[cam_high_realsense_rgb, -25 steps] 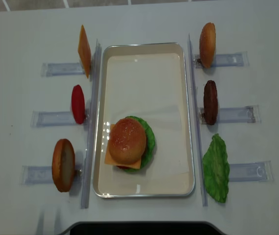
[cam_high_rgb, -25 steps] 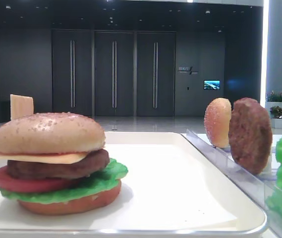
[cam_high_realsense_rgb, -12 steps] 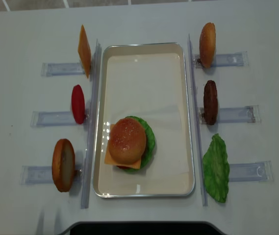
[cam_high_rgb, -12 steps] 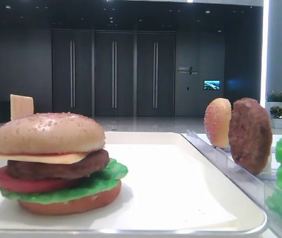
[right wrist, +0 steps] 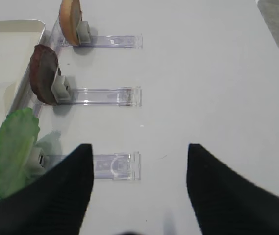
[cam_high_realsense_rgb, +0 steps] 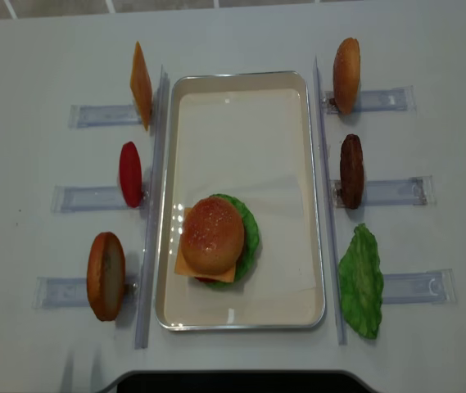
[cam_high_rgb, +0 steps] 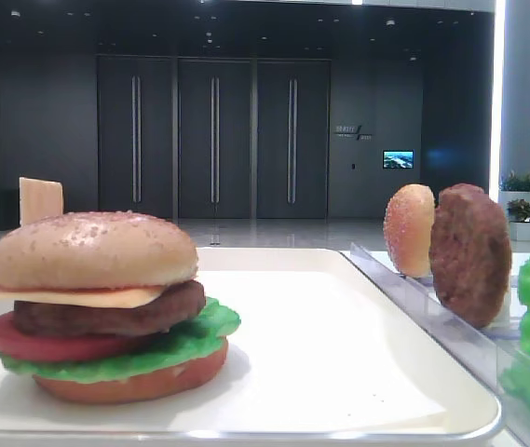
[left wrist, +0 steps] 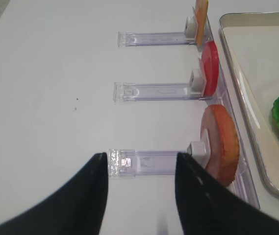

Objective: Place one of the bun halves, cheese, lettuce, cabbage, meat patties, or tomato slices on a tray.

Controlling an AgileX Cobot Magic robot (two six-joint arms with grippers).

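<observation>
1 stacked burger sits on the tray (cam_high_realsense_rgb: 241,90), lower centre of the overhead frame, capped by the pale tan speckled bun top (cam_high_realsense_rgb: 212,236) over cheese (cam_high_realsense_rgb: 185,264), patty, tomato and lettuce (cam_high_realsense_rgb: 251,233). It looks like rigid, light, smooth plastic, likely to slip; pinching across the dome's rim seems safest. Both the left gripper (left wrist: 139,196) and right gripper (right wrist: 139,188) hang spread and empty over bare table beside the holders.

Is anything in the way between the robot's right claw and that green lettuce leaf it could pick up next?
Nothing visible. The right gripper hangs open over bare table, and the lettuce stands in its clear holder ahead to its left, beside the tray. Only bare tabletop lies between.
</observation>
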